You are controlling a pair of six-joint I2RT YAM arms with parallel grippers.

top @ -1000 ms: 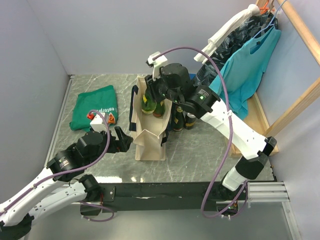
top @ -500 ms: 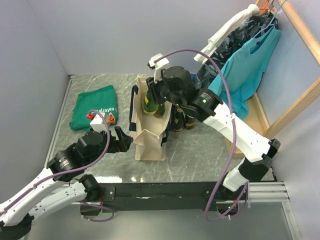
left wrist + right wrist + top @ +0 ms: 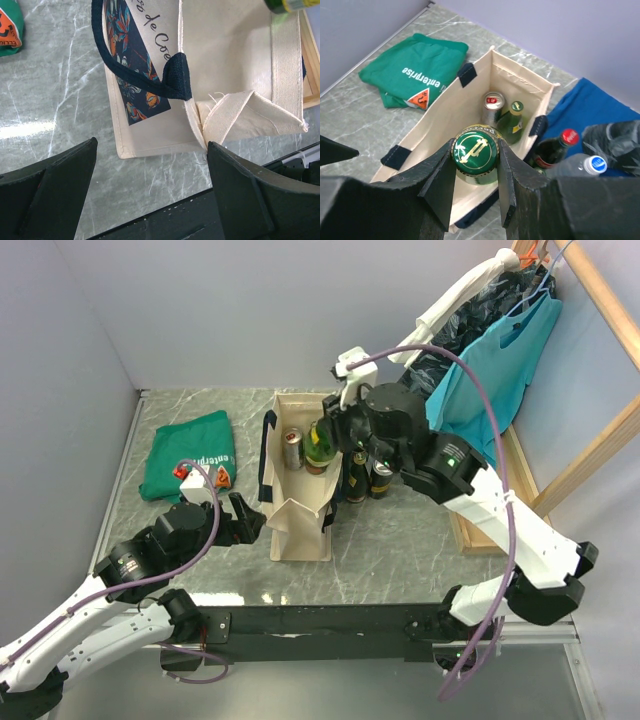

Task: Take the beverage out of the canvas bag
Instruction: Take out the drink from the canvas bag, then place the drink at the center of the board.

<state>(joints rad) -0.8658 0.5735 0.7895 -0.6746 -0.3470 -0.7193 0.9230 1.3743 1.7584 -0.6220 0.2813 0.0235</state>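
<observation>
The right gripper (image 3: 475, 156) is gripping the green glass bottle w/ a green-and-gold cap (image 3: 319, 448), jaws closed on the neck just under the cap. In the top view the bottle is still down inside the right side of the tall cream canvas bag w/ navy strap handles (image 3: 300, 512). Whether its base is clear of the cloth can't be told. The left gripper (image 3: 247, 523) is sitting low, just beside the bag's left wall, jaws wide open & holding nothing.

Judgement: the lift-out is still under way, and the clean way is going straight up until the base is plainly above the rim, only then swinging right. The dark bottle w/ a red cap (image 3: 555, 147) & the clear plastic bottle w/ a blue cap (image 3: 585, 165) are standing just beside the bag on that side, so the set-down spot is needing a gap from them. If the bag is dragging along, the left gripper is placed to pin it. Inside are a silver can (image 3: 492, 106) & a small green bottle (image 3: 513, 121).
</observation>
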